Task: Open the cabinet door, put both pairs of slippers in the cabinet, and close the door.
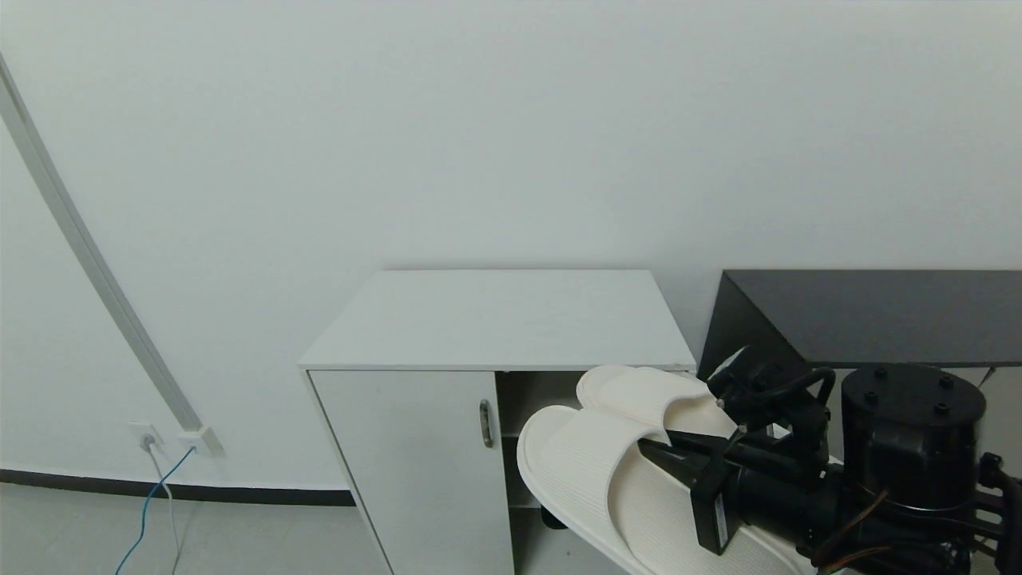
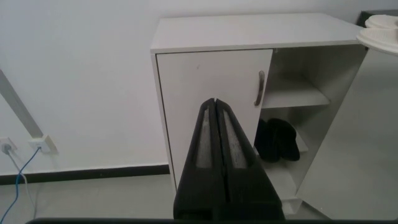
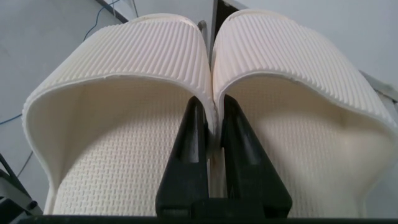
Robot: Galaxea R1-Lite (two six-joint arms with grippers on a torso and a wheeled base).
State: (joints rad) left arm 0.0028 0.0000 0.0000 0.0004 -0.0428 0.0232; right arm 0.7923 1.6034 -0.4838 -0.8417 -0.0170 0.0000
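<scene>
Gripping 2 white slippers (image 1: 583, 459) lower right, our right gripper (image 3: 212, 109) faced the half-open cabinet (image 1: 495, 319); left gripper (image 2: 215, 109) was closed, empty.

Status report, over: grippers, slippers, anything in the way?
Left gripper shut, empty. Right gripper shut on white slippers, before open right side of cabinet. Dark slippers already inside, low. Way looks free.

Two cream ribbed slippers (image 1: 591, 471), one pair, are pinched between the fingers of the right gripper (image 3: 213, 109). Ahead of the left gripper (image 2: 214, 104) stands one white wooden cabinet (image 1: 495, 319) with one closed door (image 1: 407, 455), one metal handle (image 1: 485, 423) and two dark slippers (image 2: 278, 140) inside. One black table (image 1: 878, 315) stands beyond the right gripper.
</scene>
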